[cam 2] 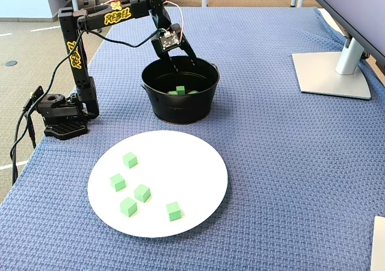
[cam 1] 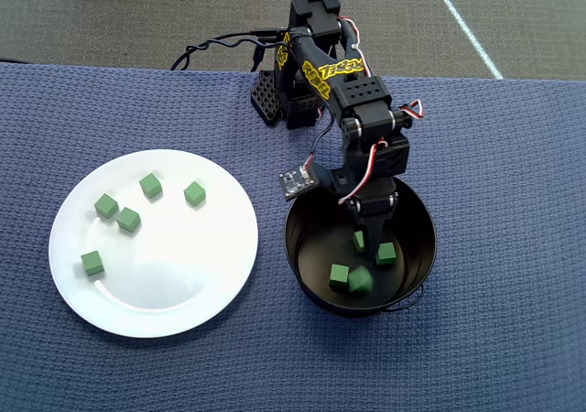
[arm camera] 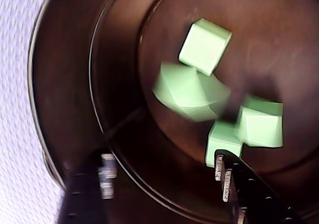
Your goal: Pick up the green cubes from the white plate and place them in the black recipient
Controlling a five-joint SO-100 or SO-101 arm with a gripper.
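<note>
Blue cloth (cam 1: 513,247) covers the table. White plate (cam 1: 183,293) sits at left in the overhead view, carrying five green cubes (cam 1: 128,219), all apart from one another. Black pot (cam 1: 307,220) stands just beside the plate's right edge. Arm reaches over the pot's rim; gripper (cam 1: 366,222) hangs inside the pot, above the floor. Three cubes lie on the pot floor (arm camera: 205,46), a fourth still tumbling; wrist view shows them directly below and ahead of the fingers (arm camera: 249,189), one blurred. Jaws spread apart, nothing between them.
</note>
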